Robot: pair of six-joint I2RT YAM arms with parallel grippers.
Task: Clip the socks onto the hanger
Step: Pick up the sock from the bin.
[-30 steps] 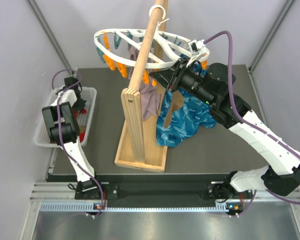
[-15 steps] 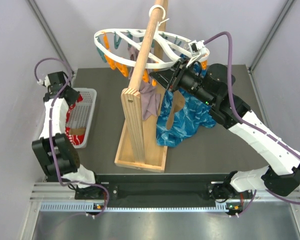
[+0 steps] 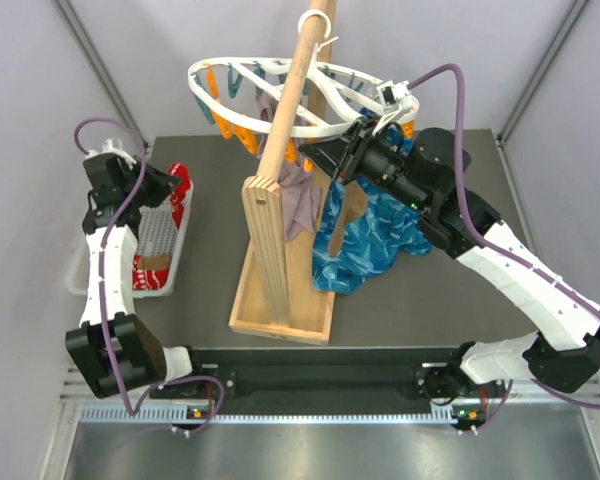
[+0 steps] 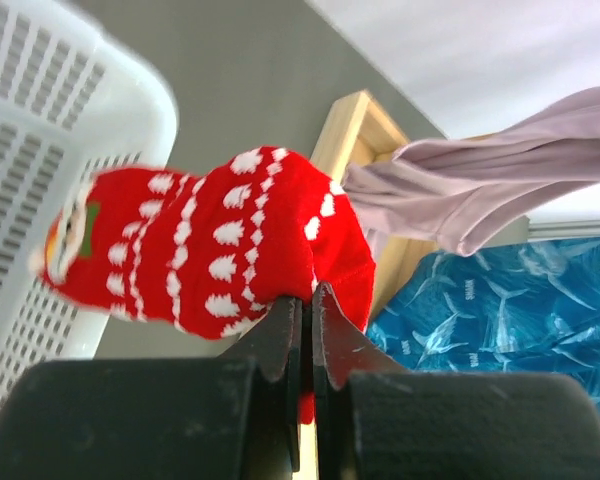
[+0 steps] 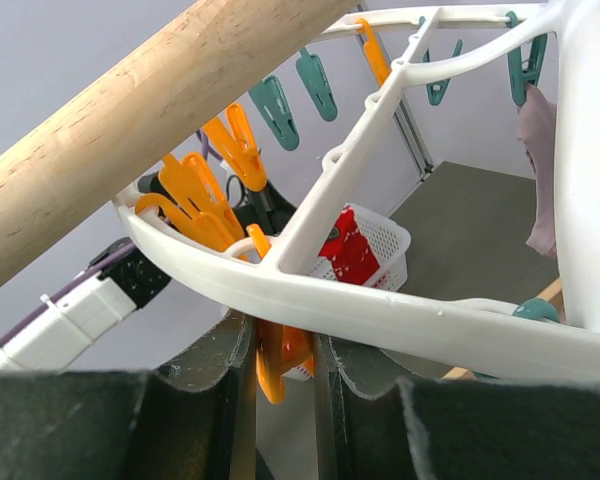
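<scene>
**Left arm's got a red sock, right arm's pinching a peg. Handoff coming up?**

The biggest thing in shot is the wooden pole stand point(image 3: 278, 240), sitting mid-table with the hanger point(image 3: 330, 125) hooked at its top and pegs dangling all round the white ring. A mauve sock point(image 3: 302, 195) is already hanging from it. A blue patterned cloth point(image 3: 380, 235) is hanging from the hanger too (no idea what that's for).

Over on the left, the white mesh basket point(image 3: 165, 235) is holding a tan-brown sock point(image 3: 158, 264) and something red beside it.

As I'm reading it, the step in hand is carrying a sock from basket to hanger. The left gripper point(image 4: 308, 300) is pinching the red sock point(image 4: 220, 240), jaws squeezed nearly together. It's holding the sock over the basket's far end, well apart from the hanger. The sock is drooping limp from the pinch. It's bright red with rows of white blobs and a small white-and-green bit at the far tip.

The right gripper point(image 5: 280, 345) is sitting up under the ring with narrow jaws clamping an orange peg point(image 5: 272, 365), and I'm guessing it's squeezing the peg open. So the next move is calling for the left arm to swing across and up and feed a sock edge between that peg's teeth. Then the right claw lets go. Floppy fabric and a small target are going to make that fiddly.
</scene>
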